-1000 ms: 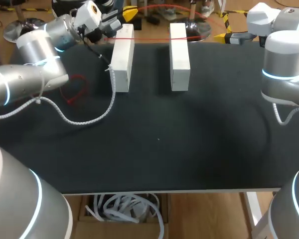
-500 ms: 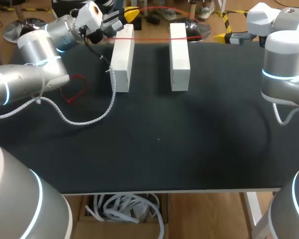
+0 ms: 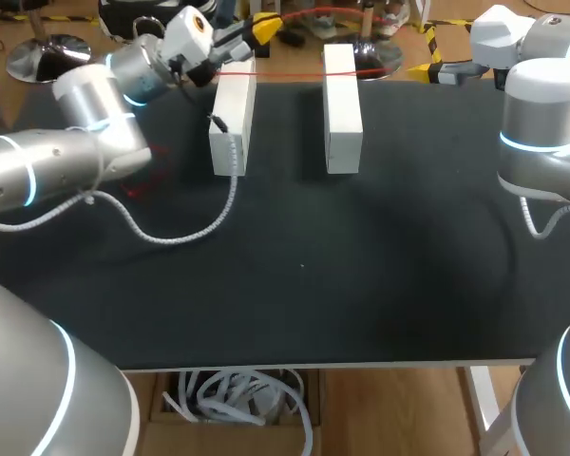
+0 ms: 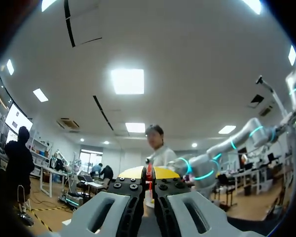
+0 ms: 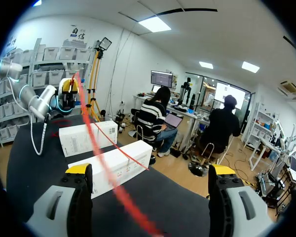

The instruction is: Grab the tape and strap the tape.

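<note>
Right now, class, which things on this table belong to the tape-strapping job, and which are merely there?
Job: red tape; left white box; right white box; left gripper, shut on the tape; right gripper, open, tape passing between its fingers.

Merely there: coiled white cable; black table.

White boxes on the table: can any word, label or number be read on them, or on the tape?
On the nearer white box: small dark print along its side, too blurred to read.
On the farther white box: faint print on its side, too small to read.
On the red tape: no text.
Nothing legible here.
</note>
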### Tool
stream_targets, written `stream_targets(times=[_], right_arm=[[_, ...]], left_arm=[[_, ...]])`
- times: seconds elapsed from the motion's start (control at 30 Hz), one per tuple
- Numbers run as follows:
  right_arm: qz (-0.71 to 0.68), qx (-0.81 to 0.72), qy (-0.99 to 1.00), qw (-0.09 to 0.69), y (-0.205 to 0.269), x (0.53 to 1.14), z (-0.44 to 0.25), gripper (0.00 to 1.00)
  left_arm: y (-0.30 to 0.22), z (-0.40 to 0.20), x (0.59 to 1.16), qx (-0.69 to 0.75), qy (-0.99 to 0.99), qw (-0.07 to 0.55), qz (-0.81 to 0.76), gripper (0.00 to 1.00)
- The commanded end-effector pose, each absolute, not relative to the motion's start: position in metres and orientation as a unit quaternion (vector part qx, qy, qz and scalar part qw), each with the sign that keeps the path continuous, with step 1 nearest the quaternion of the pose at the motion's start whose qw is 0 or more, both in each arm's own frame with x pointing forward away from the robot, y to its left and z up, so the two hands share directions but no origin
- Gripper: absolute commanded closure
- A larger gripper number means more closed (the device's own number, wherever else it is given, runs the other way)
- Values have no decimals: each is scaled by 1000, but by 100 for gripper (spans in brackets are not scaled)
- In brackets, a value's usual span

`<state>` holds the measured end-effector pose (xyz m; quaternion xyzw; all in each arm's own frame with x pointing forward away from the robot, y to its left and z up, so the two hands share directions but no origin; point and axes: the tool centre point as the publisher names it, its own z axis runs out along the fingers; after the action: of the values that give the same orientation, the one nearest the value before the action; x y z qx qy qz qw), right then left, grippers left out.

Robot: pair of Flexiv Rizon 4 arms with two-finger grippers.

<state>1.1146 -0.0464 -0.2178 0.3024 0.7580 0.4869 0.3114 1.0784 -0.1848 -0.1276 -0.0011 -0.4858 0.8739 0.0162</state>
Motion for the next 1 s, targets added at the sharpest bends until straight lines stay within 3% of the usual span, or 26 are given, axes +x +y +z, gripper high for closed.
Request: stream_targets(times=[0.03, 1.0], right_arm=[[487, 302, 758, 311, -47, 1114, -217, 0], [487, 302, 758, 311, -47, 1114, -217, 0]], left_arm=[[-195, -133, 1089, -21, -473, 21, 880, 100], [-206, -125, 1078, -41, -481, 10, 876, 100]])
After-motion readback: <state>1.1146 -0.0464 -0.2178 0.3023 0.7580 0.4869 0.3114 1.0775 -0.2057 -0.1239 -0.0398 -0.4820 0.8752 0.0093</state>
